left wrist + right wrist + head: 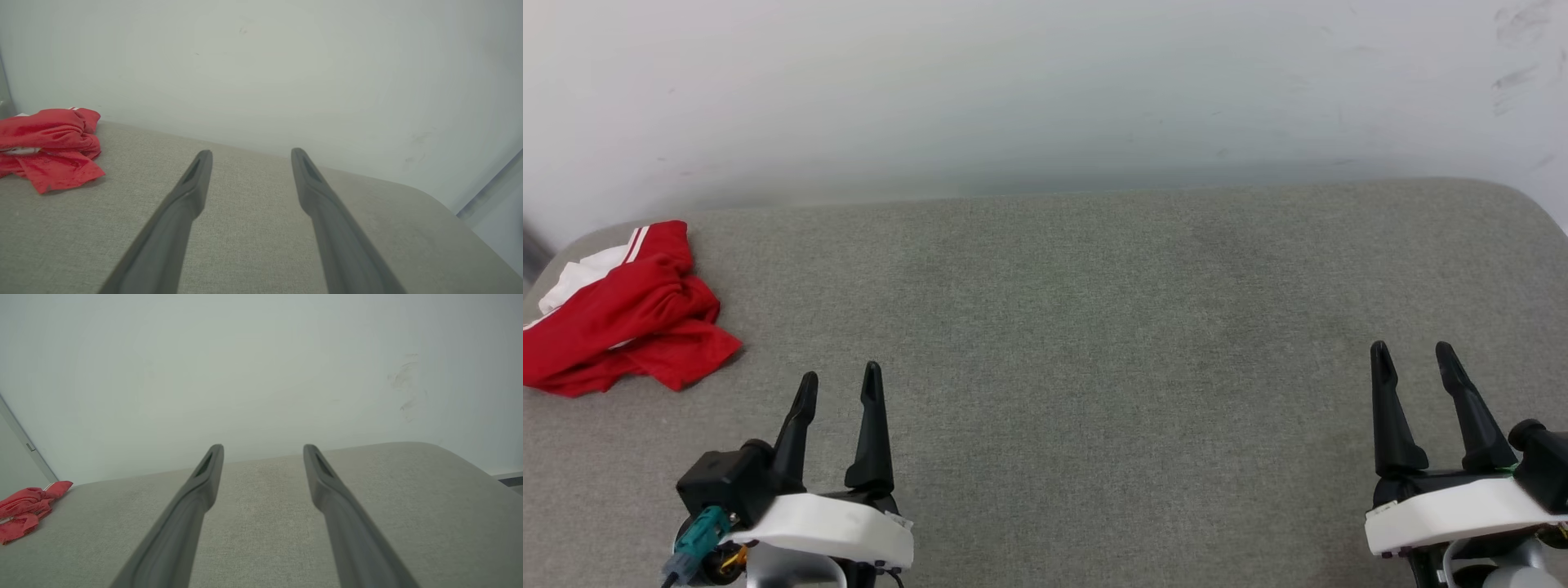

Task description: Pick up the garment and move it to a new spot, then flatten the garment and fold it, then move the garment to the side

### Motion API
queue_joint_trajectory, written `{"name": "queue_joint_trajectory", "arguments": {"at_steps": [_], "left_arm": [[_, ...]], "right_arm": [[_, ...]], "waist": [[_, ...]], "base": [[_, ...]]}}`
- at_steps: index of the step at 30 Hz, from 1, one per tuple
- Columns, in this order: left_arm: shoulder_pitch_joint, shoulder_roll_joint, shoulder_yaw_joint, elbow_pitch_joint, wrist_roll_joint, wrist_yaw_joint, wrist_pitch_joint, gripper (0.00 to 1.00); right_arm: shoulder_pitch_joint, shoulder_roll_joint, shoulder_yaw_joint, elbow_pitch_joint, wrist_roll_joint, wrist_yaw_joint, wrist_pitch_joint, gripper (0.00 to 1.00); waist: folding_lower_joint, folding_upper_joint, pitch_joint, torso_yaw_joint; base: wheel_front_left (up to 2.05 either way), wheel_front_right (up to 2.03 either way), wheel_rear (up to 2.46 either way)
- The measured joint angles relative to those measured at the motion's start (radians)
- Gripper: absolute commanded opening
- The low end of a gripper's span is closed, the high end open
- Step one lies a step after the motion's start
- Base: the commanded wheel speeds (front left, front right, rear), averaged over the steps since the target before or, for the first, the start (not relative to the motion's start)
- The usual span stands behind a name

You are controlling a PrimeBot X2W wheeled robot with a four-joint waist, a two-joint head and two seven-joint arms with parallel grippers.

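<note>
The garment (629, 314) lies crumpled in a heap at the far left of the grey padded table (1094, 327), red with a white sleeve and stripe trim showing. It also appears at the left of the left wrist view as the garment (49, 147) and small in the right wrist view as the garment (24, 508). My left gripper (840, 380) hovers open near the front left, to the right of the heap and apart from it. My right gripper (1413, 351) stands open at the front right, nothing between its fingers.
A pale wall (1045, 90) rises directly behind the table's far edge. The table's far right corner (1527, 204) is rounded. Wide bare grey cloth stretches between the two grippers.
</note>
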Motion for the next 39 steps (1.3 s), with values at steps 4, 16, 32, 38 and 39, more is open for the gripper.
{"name": "queue_joint_trajectory", "arguments": {"at_steps": [4, 16, 32, 38, 39], "left_arm": [[0.0, 0.026, -0.05, 0.005, 0.028, 0.053, -0.011, 1.0], [-0.002, 0.089, -0.155, 0.05, 0.142, 0.164, -0.038, 1.0], [0.039, -0.001, -0.036, 0.019, 0.129, 0.03, -0.073, 1.0], [0.062, -0.043, 0.036, 0.062, 0.174, -0.103, -0.085, 1.0], [0.062, -0.048, 0.044, 0.069, 0.184, -0.117, -0.087, 1.0]], "right_arm": [[0.003, 0.0, -0.009, 0.012, -0.058, 0.0, -0.009, 1.0], [0.004, 0.0, 0.008, -0.001, -0.2, 0.001, -0.041, 1.0], [0.016, -0.001, 0.003, 0.009, -0.114, 0.002, -0.074, 1.0], [0.026, -0.001, 0.012, 0.035, -0.114, 0.002, -0.087, 1.0], [0.027, -0.001, 0.012, 0.04, -0.119, 0.002, -0.087, 1.0]], "waist": [[0.0, 0.0, 0.001, 0.0], [0.0, 0.0, 0.006, -0.002], [0.0, 0.0, 0.005, 0.0], [-0.0001, 0.0, 0.004, -0.002], [0.0, 0.0, 0.004, -0.002]], "base": [[0.0, 0.0, 0.0], [0.0, 0.0, 0.0], [0.0, 0.0, 0.0], [0.0, 0.0, 0.0], [0.0, 0.0, 0.0]]}}
